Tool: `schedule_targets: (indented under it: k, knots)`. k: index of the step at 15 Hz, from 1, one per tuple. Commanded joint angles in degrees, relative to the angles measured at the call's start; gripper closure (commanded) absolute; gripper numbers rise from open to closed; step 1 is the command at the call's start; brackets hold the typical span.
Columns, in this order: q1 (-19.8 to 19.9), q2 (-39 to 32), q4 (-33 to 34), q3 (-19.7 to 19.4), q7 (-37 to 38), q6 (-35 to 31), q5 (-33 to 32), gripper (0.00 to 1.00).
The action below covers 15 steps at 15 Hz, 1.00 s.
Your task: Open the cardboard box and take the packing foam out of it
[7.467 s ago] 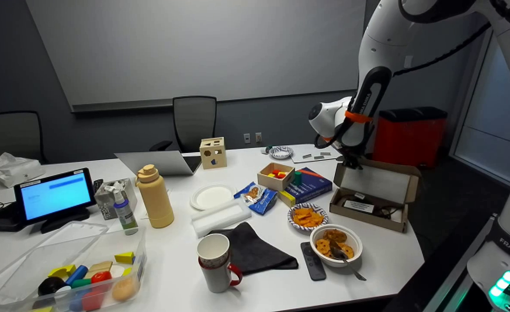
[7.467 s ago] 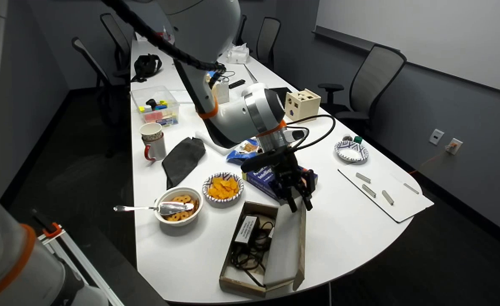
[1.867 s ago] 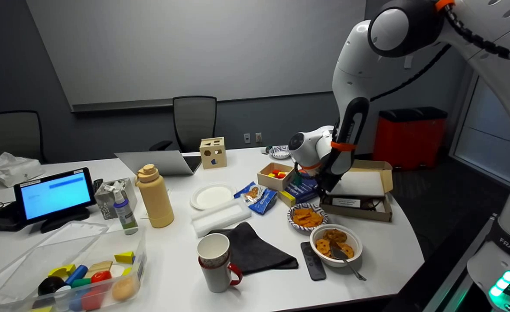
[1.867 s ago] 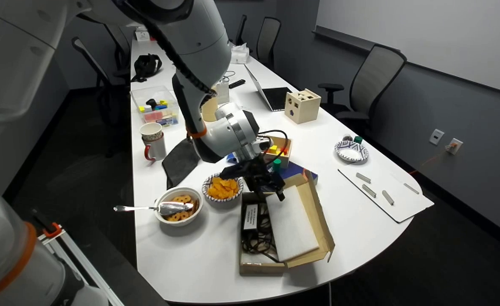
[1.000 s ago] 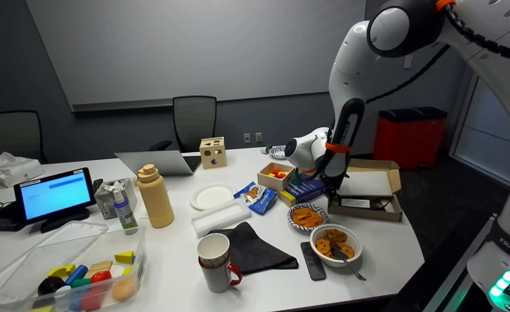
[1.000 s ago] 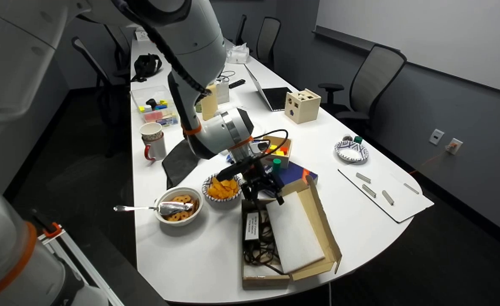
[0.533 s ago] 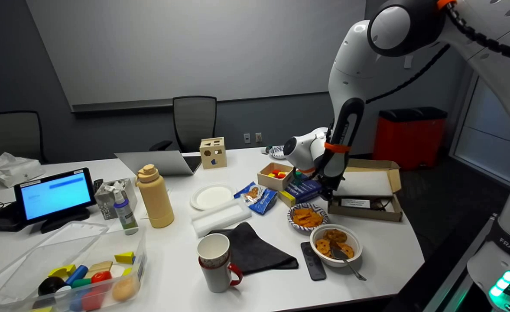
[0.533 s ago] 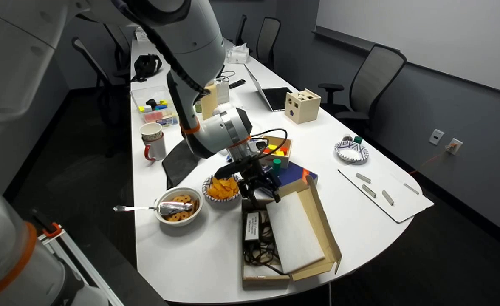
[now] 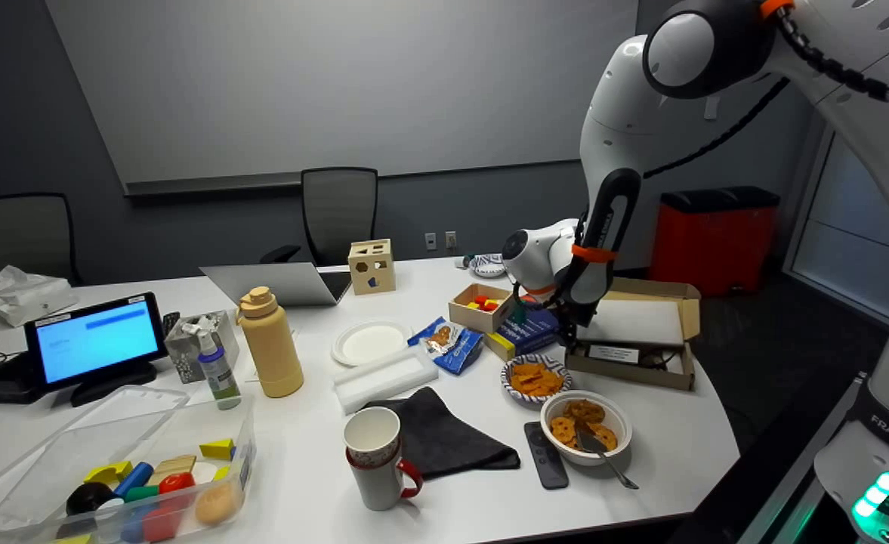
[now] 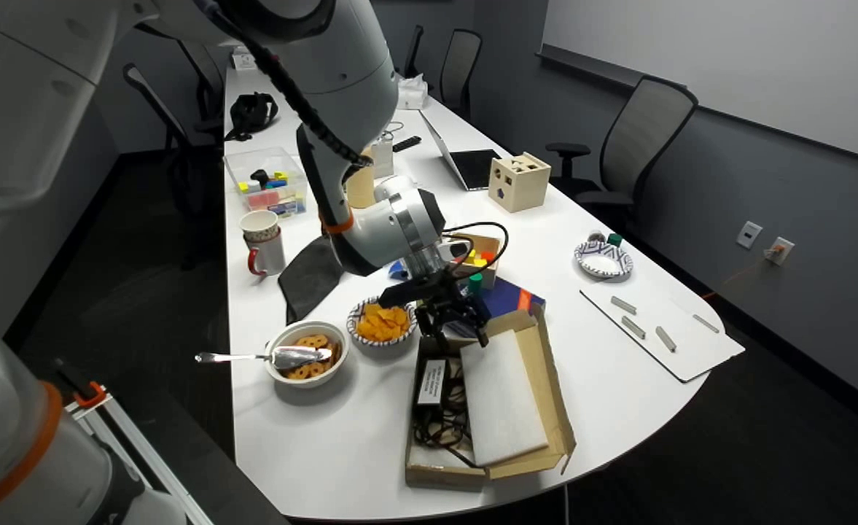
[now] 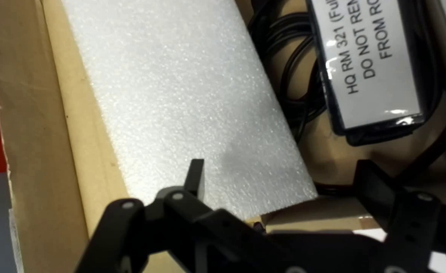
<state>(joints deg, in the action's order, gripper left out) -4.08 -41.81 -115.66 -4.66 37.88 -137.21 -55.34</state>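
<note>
The cardboard box stands open near the table's end, its lid flap folded back. The packing foam, a flat white slab, lies slanted against the inside of the lid, one long side bordering the box's cavity. At the box's far end in that exterior view, my gripper stands open over the foam's end. In the wrist view, the gripper has one finger over the foam's face and the other beyond its corner, over the cavity. Whether either touches the foam I cannot tell; nothing is gripped.
Inside the box lie a labelled black adapter and coiled black cables. Close to the gripper are a bowl of orange chips, a blue book and a green cylinder. A bowl with a spoon stands near the table edge.
Over several seconds the lid has tipped farther back with the foam, and my gripper has left its edge for the box's end. In the last half second gripper and box have shifted slightly.
</note>
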Motion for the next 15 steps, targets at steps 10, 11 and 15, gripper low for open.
schedule_targets:
  k: [10,11,15]
  knots:
    - [-0.2,0.5,-2.7,-3.4,-4.1,-4.9,-11.5,0.0]
    - [0.0,0.4,-3.1,-3.1,-4.0,-5.3,-12.1,0.0]
    - [0.1,0.0,-3.9,-2.9,-2.9,-5.9,-15.2,0.0]
